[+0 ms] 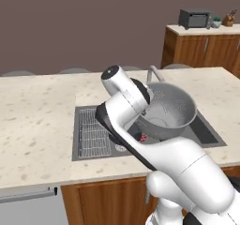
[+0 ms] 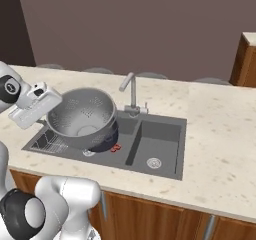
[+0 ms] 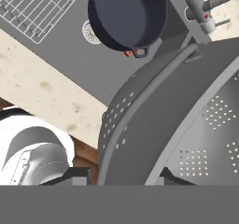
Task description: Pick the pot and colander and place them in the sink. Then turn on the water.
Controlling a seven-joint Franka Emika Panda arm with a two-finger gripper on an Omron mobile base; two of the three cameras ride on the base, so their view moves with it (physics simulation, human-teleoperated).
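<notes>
Below, pot (image 3: 126, 15) (in sink (image 2: 165, 134)) under colander (image 2: 82, 116).

**Surfaces as I see them**

I see a light silver-grey perforated metal colander (image 2: 82, 116) with a soft satin sheen. The round dark navy pot (image 3: 125, 14) looks smooth and semi-gloss. The dark grey rectangular sink (image 2: 162, 134) is matt, its wire grid rack (image 1: 91, 132) thin metal. The beige speckled stone counter (image 1: 35, 121) tops brown wood-grain cabinets (image 1: 105, 203).
</notes>
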